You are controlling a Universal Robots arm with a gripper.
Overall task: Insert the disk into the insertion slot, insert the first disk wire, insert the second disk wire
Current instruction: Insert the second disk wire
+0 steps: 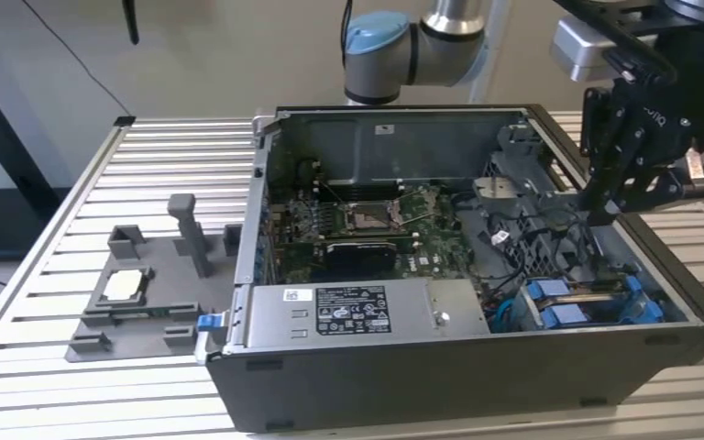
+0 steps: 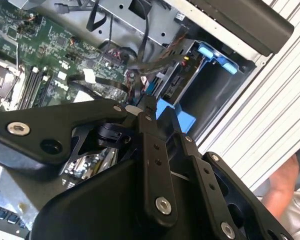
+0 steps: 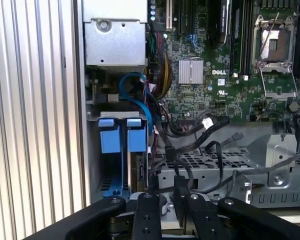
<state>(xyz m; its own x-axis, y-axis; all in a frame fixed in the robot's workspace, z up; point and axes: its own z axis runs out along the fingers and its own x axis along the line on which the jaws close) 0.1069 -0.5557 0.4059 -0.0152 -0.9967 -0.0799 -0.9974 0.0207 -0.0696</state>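
Observation:
The disk point(image 1: 585, 302) lies in the insertion slot point(image 1: 648, 319) at the front corner of the black case, on the exterior view's right; its blue bracket tabs point(image 3: 119, 136) sit side by side. My gripper point(image 1: 603, 218) hangs above the case beside the right wall, over the grey cage plate and a bundle of loose black wires point(image 3: 190, 145). In the first wrist view the gripper point(image 3: 166, 185) is open by a narrow gap, with bare metal showing between the fingertips point(image 3: 153, 184). The second wrist view shows the gripper point(image 2: 147, 105) just above the wires, near a blue tab point(image 2: 215, 52).
A silver power-supply box point(image 1: 352, 307) fills the case's front, beside the green motherboard point(image 1: 365, 220). On the slatted table point(image 1: 83, 403), at the exterior view's left, a grey holder plate point(image 1: 144, 293) with upright posts stands. A person's arm point(image 2: 285, 185) is beside the table.

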